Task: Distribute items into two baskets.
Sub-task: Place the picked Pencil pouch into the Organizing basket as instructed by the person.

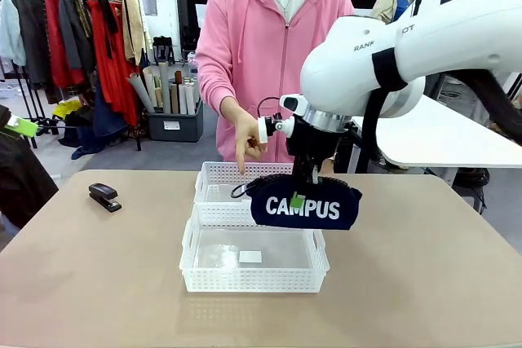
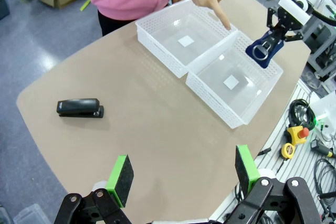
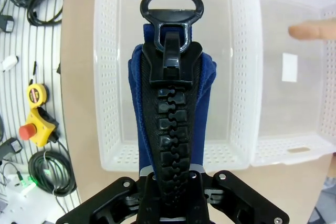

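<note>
A clothes rack [image 1: 81, 30] hung with red and dark garments stands at the back of the room. In front of it a tan surface [image 1: 98, 283] lies between the robot and a person in a pink zip hoodie [image 1: 261, 46].

Two shallow white plastic lattice baskets sit at the middle of the surface with their long sides touching. The near basket [image 1: 253, 281] is on the robot's side and the far basket [image 1: 207, 185] is on the person's side. Each has a small white label on its clear floor.

The person's hand [image 1: 245, 132] reaches down with the index finger pointing into the far basket.

The right fingers [image 1: 298, 200] are clamped shut on the top edge of a navy fabric zip pouch [image 1: 314, 208]. They hold it in the air, clear of the baskets, above the right half of the near basket midway between its long sides. The white "CAMPUS" lettering faces the robot. In the right wrist view the pouch's chunky black zip runs up to a ring pull [image 3: 170, 6] that hangs over the basket's floor.

The left fingers [image 2: 122, 181] are spread wide and hold nothing, hovering over the surface near its edge.

A small black stapler [image 1: 104, 196] lies flat on the surface, well apart from the baskets on the robot's left.
</note>
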